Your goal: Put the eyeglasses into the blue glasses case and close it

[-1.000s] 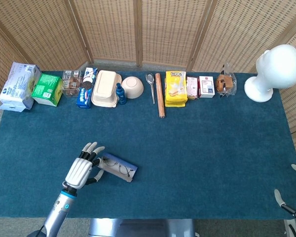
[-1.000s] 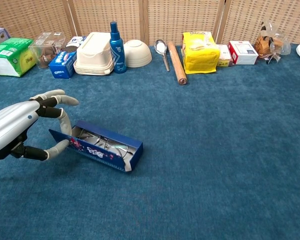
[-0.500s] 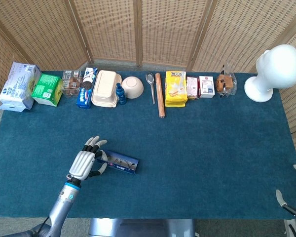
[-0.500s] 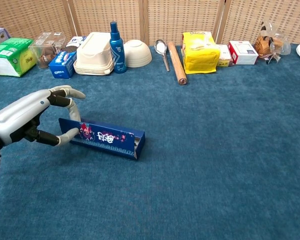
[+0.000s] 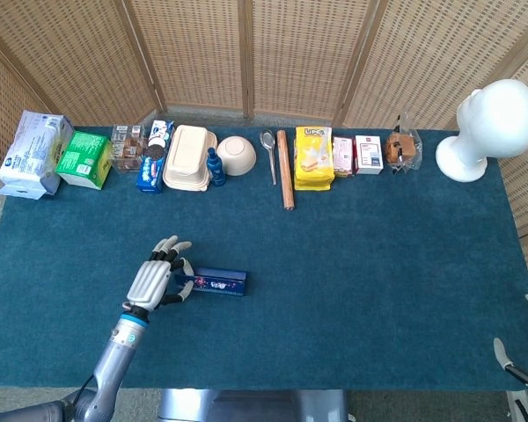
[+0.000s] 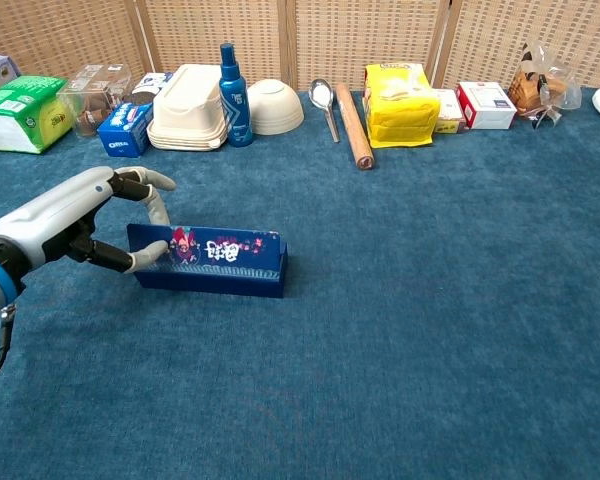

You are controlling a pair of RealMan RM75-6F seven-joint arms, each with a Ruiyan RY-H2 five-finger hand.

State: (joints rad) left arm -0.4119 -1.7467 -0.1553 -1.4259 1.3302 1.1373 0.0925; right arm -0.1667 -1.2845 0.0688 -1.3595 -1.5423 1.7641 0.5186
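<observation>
The blue glasses case (image 5: 218,282) (image 6: 215,260) lies at the front left of the table, on its base with its lid raised partly shut, with its patterned face toward the chest view. My left hand (image 5: 154,283) (image 6: 80,215) pinches the case's left end, fingers over the top edge and thumb low on the front. The eyeglasses are hidden; the case's inside does not show in either view. Only spread fingertips of my right hand (image 5: 502,353) show at the bottom right corner of the head view, holding nothing and far from the case.
Along the back edge stand a tissue pack (image 5: 33,151), green box (image 5: 83,158), cream food container (image 6: 187,107), blue bottle (image 6: 229,82), bowl (image 6: 274,106), spoon (image 6: 325,105), rolling pin (image 6: 354,125), yellow bag (image 6: 399,104) and small boxes. A white mannequin head (image 5: 489,128) is at the back right.
The case's lid has gone from open, glasses showing, to partly shut, and the case has swung parallel to the table's front edge. My left hand moved with it, away from the front edge.
</observation>
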